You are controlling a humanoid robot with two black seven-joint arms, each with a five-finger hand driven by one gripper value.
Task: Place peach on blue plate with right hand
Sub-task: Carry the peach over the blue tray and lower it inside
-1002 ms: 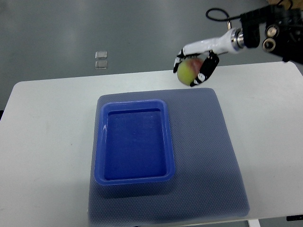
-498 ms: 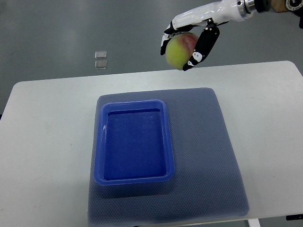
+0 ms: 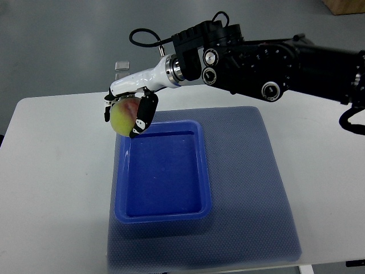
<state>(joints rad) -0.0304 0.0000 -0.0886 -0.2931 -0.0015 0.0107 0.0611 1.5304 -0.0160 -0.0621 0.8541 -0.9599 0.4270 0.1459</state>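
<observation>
Right hand (image 3: 130, 109) grips round peach (image 3: 124, 116) above rectangular blue plate (image 3: 162, 216).

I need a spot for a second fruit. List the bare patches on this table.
The rectangular blue plastic plate is empty inside. Bare white table lies left of the grey-blue mat, and a strip right of it. The mat right of the plate is free. Crowded: the plate's far-left corner, where the right hand holds the yellow-green peach.

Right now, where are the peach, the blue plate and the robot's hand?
peach (image 3: 124, 117), top view, its yellow-green skin.
blue plate (image 3: 162, 216), top view, its near rim.
right hand (image 3: 130, 111), top view, around the peach.
</observation>
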